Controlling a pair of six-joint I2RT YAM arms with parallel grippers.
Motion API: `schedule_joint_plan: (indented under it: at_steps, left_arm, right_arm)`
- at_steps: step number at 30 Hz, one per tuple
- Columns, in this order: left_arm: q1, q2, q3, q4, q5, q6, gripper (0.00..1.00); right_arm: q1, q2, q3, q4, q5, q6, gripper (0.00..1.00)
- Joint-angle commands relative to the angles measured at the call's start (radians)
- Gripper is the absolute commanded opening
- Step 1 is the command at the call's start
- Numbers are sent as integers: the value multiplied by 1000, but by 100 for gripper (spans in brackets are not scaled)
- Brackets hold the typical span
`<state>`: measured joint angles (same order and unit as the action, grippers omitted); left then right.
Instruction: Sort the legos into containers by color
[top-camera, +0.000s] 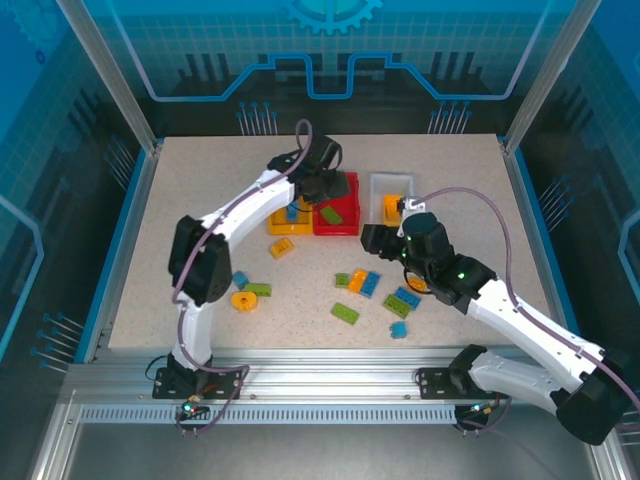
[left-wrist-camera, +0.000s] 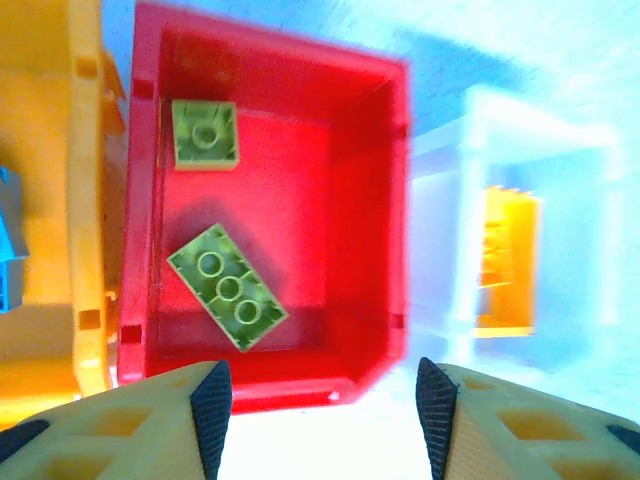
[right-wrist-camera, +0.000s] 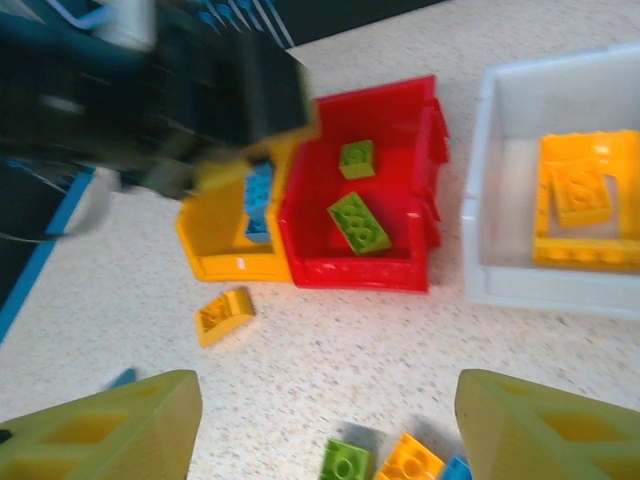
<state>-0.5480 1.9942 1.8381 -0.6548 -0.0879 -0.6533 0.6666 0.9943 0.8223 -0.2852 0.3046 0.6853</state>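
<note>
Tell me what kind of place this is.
Probably a robotics lab work cell, not a home: robot arms bolted to an aluminium rail, a speckled tabletop walled by blue printed panels, and a red bin with loose legos nearby.

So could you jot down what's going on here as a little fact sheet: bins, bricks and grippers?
red bin: two green bricks
yellow bin: blue brick
white bin: orange bricks
table: loose bricks in green, orange and blue
left gripper: open, empty, above the red bin
right gripper: open, empty, above the table
</note>
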Motion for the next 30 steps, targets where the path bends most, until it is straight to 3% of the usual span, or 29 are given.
schedule_joint_plan:
  at_steps: [1, 5, 10, 14, 21, 30]
  left_arm:
    - [-26, -154, -94, 79, 34, -16, 55]
    - [-106, -332, -309, 206, 84, 14, 56]
    - [-260, -516, -577, 331, 57, 6, 58]
    - [-356, -592, -713, 385, 21, -46, 58]
    - [-441, -639, -782, 403, -3, -57, 59]
    - [-445, -652, -786, 396, -13, -57, 59]
  right_arm:
    - [-13, -6, 27, -272, 127, 87, 68]
    - [-62, 30, 18, -505, 163, 221, 73]
    - [-194, 119, -83, -429, -46, 183, 78]
    - [-224, 198, -117, -350, -77, 188, 82]
    - [-270, 274, -159, -268, -83, 246, 84]
    - [-294, 355, -166, -230, -76, 269, 72]
